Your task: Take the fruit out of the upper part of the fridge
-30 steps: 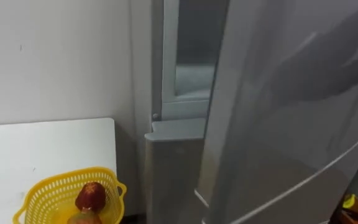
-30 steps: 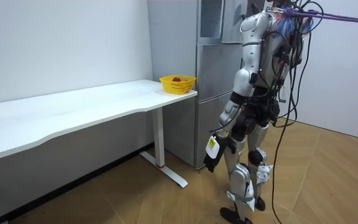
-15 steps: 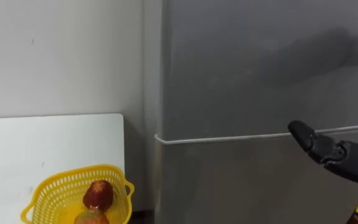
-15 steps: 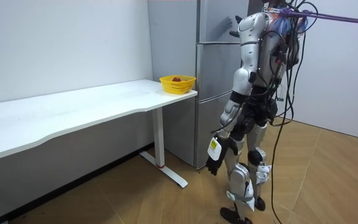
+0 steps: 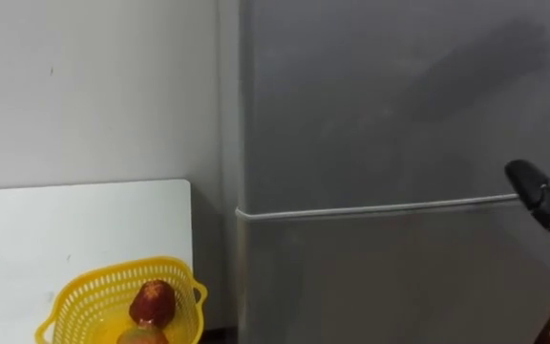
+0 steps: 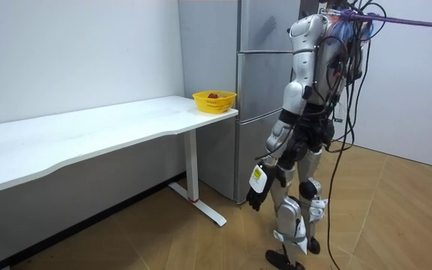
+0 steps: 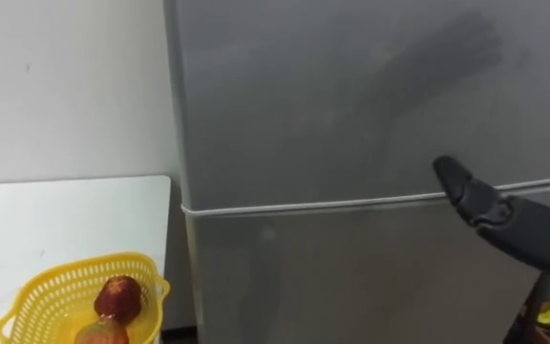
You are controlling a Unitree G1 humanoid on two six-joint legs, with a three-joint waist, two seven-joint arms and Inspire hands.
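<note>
Upper door, ajar 1 s ago, now shut. Right robot hand has pulled back toward the view's right edge, fingers straight, by the seam betw. doors. Left robot hand hangs by the thigh. Red fruit lies in basket on table, left of fridge.

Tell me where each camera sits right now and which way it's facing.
Left eye view: on the head, facing the fridge doors, basket lower left; right hand at the right edge.
Right eye view: beside it, same scene, more of that hand.
Room view: off in the room, seeing the robot from the shoulders down at the fridge, left hand hanging.
All share the fridge, basket and table.
</note>
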